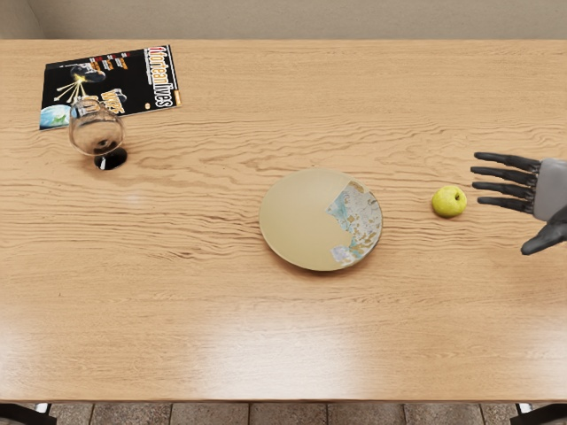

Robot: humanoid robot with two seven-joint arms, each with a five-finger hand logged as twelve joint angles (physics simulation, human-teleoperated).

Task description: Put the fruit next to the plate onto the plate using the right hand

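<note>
The right hand (536, 190) reaches in from the right edge with its fingers spread and holding nothing, pointed at the yellow-green apple (449, 201), probably lined up that way to close around it from the side. The apple lies on the wooden table (266, 336) between the hand and the plate (297, 217), near both but touching neither, so the lift has not begun. There is one apple, one plate, one stemmed glass (97, 133), one magazine (111, 84) far left, and one hand in view.
</note>
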